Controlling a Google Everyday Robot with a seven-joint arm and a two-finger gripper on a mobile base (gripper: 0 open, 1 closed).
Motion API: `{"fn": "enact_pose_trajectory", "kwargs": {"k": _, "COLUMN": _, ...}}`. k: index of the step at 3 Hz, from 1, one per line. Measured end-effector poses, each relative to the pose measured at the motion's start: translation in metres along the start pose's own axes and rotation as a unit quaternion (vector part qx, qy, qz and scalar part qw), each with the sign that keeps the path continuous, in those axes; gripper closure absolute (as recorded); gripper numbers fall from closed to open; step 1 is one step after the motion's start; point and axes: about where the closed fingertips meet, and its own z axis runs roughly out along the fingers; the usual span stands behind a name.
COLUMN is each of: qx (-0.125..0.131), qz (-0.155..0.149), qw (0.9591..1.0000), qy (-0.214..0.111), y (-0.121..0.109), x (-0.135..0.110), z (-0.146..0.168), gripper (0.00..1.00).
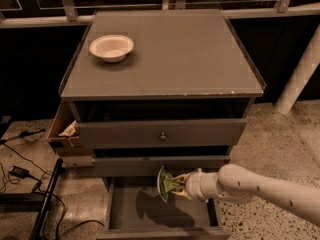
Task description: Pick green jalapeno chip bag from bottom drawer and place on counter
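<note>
The green jalapeno chip bag (165, 183) hangs on edge in the air above the open bottom drawer (145, 210), just in front of the middle drawer's face. My gripper (179, 184) comes in from the right on a white arm and is shut on the bag's right end. The bag casts a shadow on the drawer's grey floor. The counter (175, 54) is the cabinet's flat grey top, well above the gripper.
A white bowl (111, 47) stands on the counter's back left. The two knobbed drawers (162, 134) are slightly pulled out above the gripper. A cardboard box (62, 131) sticks out at the cabinet's left. Cables (20, 174) and a black bar lie on the floor at left. A white pole (300, 74) stands at right.
</note>
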Motion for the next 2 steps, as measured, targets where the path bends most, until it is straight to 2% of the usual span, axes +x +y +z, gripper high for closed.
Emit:
{"fn": "enact_pose_trajectory", "kwargs": {"k": 1, "qx": 0.011, "qz": -0.005, "qw": 0.9999, "qy": 0.003, "y": 0.000, "x": -0.032, "z": -0.028, "gripper": 1.00}}
{"fn": "enact_pose_trajectory", "kwargs": {"k": 2, "qx": 0.015, "qz": 0.005, "qw": 0.9998, "qy": -0.008, "y": 0.018, "x": -0.102, "z": -0.078, "gripper": 1.00}}
